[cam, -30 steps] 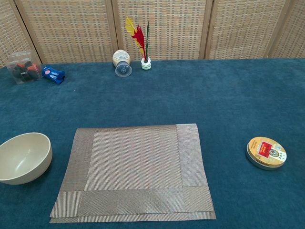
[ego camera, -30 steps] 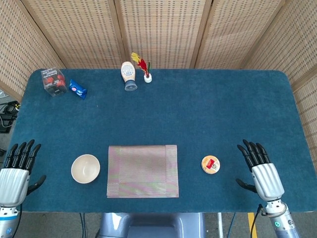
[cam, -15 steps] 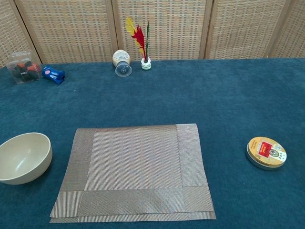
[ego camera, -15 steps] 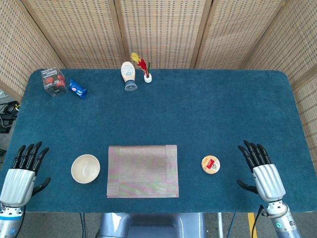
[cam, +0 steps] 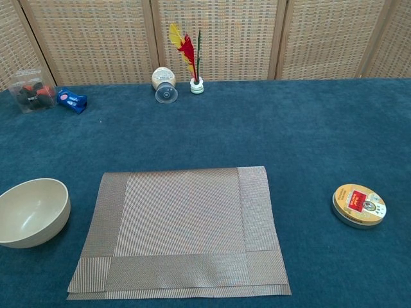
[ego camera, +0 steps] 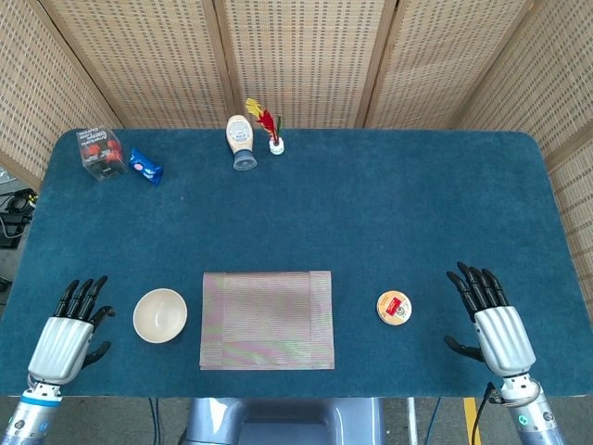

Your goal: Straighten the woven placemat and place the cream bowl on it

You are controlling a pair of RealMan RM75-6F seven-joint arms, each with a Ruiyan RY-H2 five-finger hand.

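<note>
The woven placemat [ego camera: 267, 319] [cam: 182, 230] lies flat near the table's front edge, folded in half with the fold along its back edge. The cream bowl [ego camera: 160, 315] [cam: 31, 212] stands upright on the blue cloth just left of the mat, apart from it. My left hand [ego camera: 68, 336] hovers at the front left corner, left of the bowl, fingers apart and holding nothing. My right hand [ego camera: 493, 320] is at the front right, fingers spread and empty, right of a round tin. Neither hand shows in the chest view.
A round orange tin [ego camera: 394, 308] [cam: 359, 205] sits right of the mat. Along the back edge are a clear box [ego camera: 101, 152], a blue packet [ego camera: 145, 166], a lying bottle [ego camera: 241, 141] and a small feather holder [ego camera: 274, 139]. Wicker screens surround the table.
My left hand has moved right and a little forward, closer to the bowl. The right hand has barely shifted. Mat, bowl and tin have not moved.
</note>
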